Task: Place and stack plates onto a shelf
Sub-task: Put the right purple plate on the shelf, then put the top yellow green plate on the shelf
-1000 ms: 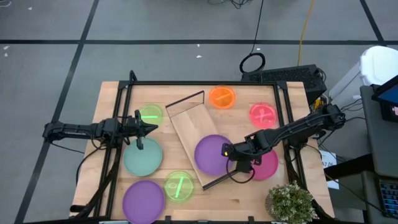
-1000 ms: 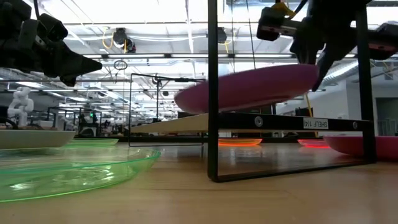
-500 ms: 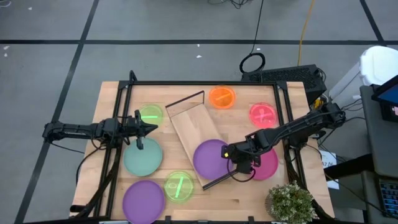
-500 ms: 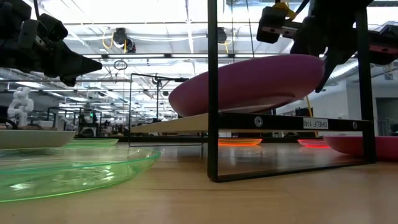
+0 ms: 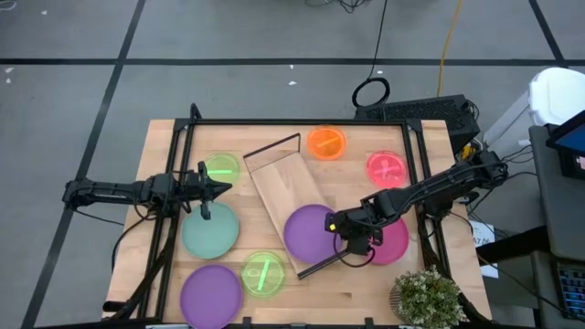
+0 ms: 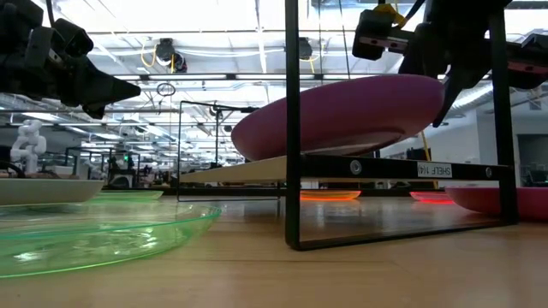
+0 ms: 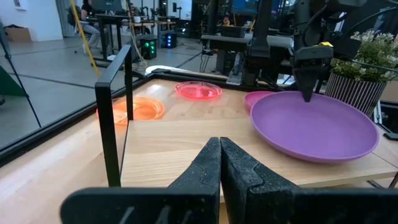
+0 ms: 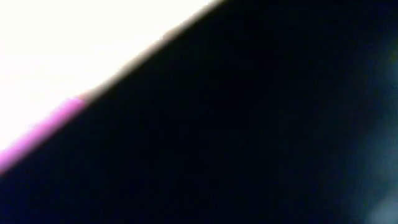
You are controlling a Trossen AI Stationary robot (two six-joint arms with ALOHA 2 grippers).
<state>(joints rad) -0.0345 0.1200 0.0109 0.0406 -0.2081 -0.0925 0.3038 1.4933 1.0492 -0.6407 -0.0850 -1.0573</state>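
A large purple plate point(image 5: 309, 230) sits tilted over the near end of the light wooden shelf point(image 5: 281, 183), which has black wire frames at both short ends. My right gripper point(image 5: 352, 228) is shut on the plate's right rim; it also shows in the low view point(image 6: 441, 81). Whether the plate's lower left side point(image 6: 253, 145) touches the board, I cannot tell. My left gripper point(image 5: 226, 187) is shut and hovers at the table's left, above the teal plate point(image 5: 210, 230). The right wrist view is almost all dark, with a purple strip point(image 8: 37, 134). My right gripper holds the purple plate by its right rim point(image 7: 309, 96), pinched between the two fingers, which come from above pointing down. The plate is tilted, its held side higher and its left side low over the shelf board point(image 6: 257, 167).
On the table lie a magenta plate point(image 5: 391, 242), a second purple plate point(image 5: 211, 291), two small green ones point(image 5: 220, 168) point(image 5: 263, 272), an orange one point(image 5: 326, 142) and a pink one point(image 5: 387, 167). A potted plant point(image 5: 427, 297) stands at the near right corner. A black frame point(image 5: 302, 122) rings the table.
My right gripper has carried the purple plate a little toward the table's near edge, and the plate's free left side has come down closer to the board. The hold has stayed shut.
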